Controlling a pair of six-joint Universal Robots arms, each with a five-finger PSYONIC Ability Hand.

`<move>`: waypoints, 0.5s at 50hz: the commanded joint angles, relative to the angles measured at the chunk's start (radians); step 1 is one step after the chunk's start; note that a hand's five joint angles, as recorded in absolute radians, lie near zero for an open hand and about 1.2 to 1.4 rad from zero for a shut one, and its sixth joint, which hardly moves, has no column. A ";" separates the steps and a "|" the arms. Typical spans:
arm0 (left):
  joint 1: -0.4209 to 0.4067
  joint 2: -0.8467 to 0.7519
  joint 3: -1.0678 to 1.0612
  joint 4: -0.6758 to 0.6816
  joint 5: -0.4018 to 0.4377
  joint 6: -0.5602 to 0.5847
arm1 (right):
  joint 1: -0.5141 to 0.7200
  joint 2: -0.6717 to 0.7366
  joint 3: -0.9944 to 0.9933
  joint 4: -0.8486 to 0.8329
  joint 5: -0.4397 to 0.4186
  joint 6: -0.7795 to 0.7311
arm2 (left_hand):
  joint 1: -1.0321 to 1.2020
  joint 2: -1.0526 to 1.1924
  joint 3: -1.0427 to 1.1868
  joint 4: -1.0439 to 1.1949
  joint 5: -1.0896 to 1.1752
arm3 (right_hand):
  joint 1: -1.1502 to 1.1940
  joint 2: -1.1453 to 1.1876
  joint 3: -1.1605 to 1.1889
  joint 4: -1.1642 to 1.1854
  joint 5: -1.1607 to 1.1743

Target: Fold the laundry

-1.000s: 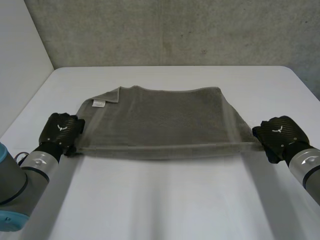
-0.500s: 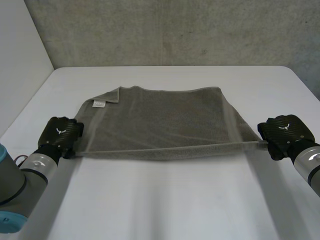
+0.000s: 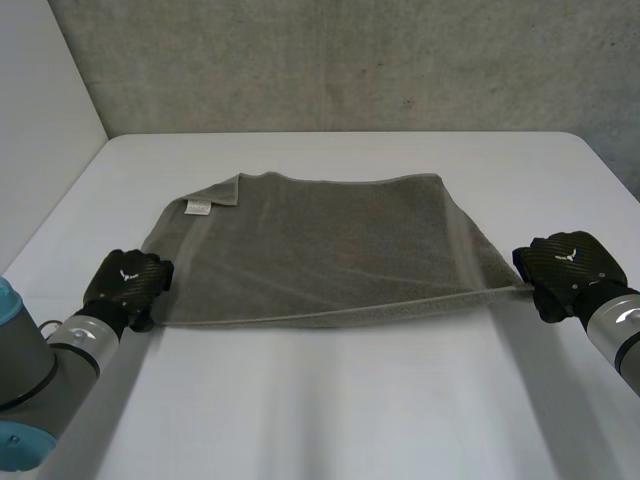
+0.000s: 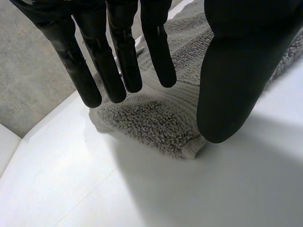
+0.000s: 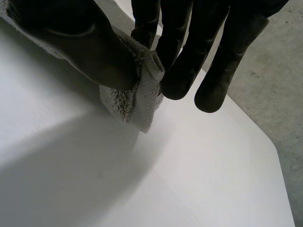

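Black left hand (image 4: 118, 61) spread, fingers straight over the near-left corner, gripping nothing | grey terry towel (image 3: 320, 250) lies mid white table (image 3: 330, 420), that corner flat on it | right hand (image 5: 80, 42) pinches the near-right corner, raised | risk: one-sided lift, left corner gets left behind, fold drags askew

Towel (image 3: 320, 250) on table (image 3: 330, 400), mid-table; wall (image 3: 350, 60) behind. Look for label (image 3: 196, 207) on towel near its far left corner. To your left: left hand (image 3: 128, 282) at near left corner, fingers over corner, which lies on table. To your right: right hand (image 3: 568, 268) at near right corner, corner between thumb and fingers, off table. Near edge runs between hands.
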 commanded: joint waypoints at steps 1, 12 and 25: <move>0.000 -0.001 0.005 -0.001 0.000 0.001 | -0.001 0.002 -0.001 0.000 0.000 0.000 | 0.092 0.095 0.094 0.096 0.098 | 0.063 0.057 0.048 0.058 0.027; 0.002 0.020 0.008 -0.105 0.010 0.003 | -0.002 0.005 -0.001 -0.002 0.000 0.000 | -0.190 -0.186 -0.187 -0.185 -0.184 | 0.063 0.057 0.048 0.058 0.027; 0.002 0.010 0.026 -0.114 0.039 0.003 | -0.002 0.009 -0.002 -0.003 0.000 -0.001 | -0.182 -0.178 -0.179 -0.177 -0.175 | 0.063 0.057 0.048 0.058 0.027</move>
